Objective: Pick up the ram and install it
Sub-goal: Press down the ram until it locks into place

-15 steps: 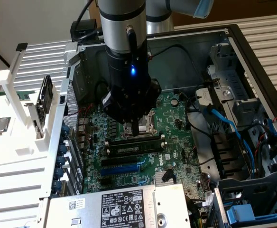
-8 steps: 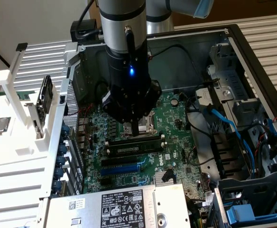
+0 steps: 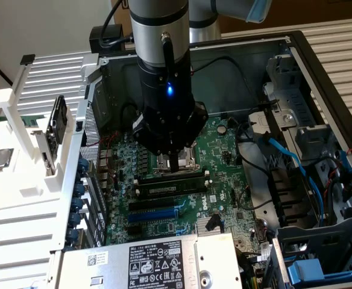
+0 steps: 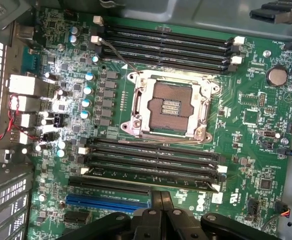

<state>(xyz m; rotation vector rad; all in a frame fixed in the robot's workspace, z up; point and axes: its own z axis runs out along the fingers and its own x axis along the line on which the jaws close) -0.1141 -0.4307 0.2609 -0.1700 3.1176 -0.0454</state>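
Item inspected: the ram (image 3: pixel 170 188), a long, narrow stick with dark chips and a pale sticker along its face. Condition: intact, no damage visible. Pose: standing on its long edge inside a memory slot, level end to end, running parallel to the neighbouring slots. Location: directly below the tips of the jaws in the exterior view, roughly centred under them. In the wrist view the ram (image 4: pixel 151 172) lies across the board just ahead of the jaws, in the slot bank nearest to them. The jaws are closed and grip nothing; whether their tips touch the stick's top edge cannot be determined
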